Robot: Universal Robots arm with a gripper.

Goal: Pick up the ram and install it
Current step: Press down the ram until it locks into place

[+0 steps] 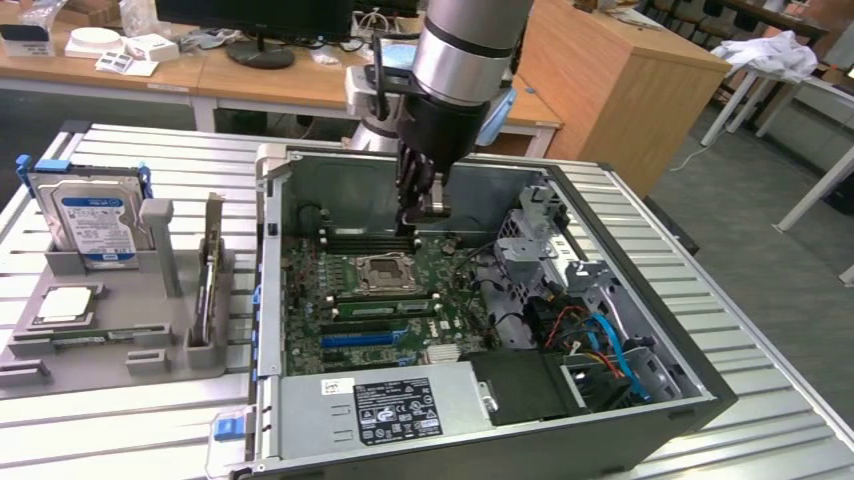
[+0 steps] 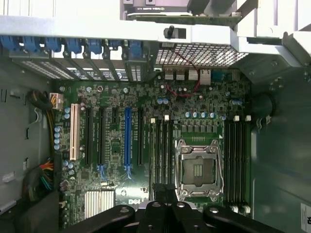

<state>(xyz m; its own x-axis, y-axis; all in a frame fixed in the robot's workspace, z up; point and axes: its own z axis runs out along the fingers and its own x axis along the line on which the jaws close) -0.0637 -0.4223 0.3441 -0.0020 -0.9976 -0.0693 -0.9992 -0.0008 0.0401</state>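
From the exterior view I see my arm reaching down into the open computer case point(image 1: 694, 400), which lies on its side on the ribbed metal table point(image 1: 787, 430). The pincer point(image 1: 424, 212) hangs over the motherboard point(image 1: 340, 300), well above the memory slots on the near side of the empty processor socket point(image 1: 384, 272). Its fingers are pressed together, and I cannot make out anything between them. In the wrist view the dark linkage of the pincer point(image 2: 165, 194) sits right over the bank of memory slots point(image 2: 162, 145) that runs beside the socket point(image 2: 199, 167), with a second bank of slots point(image 2: 236, 160) on the socket's other side and the blue long slot point(image 2: 128, 138) further off. A ram point(image 1: 380, 307) stick, green with dark chips, is already seated in a slot on the near side of the socket in the exterior view, just above the blue slot there. Outside the case, towards the exterior view's left, a grey holder point(image 1: 94, 340) carries a hard drive point(image 1: 91, 222) standing upright, a thin upright stick point(image 1: 208, 285) in its rack, and a square silver processor chip point(image 1: 67, 305) lying flat. The power supply point(image 1: 394, 405) fills the near corner of the case.
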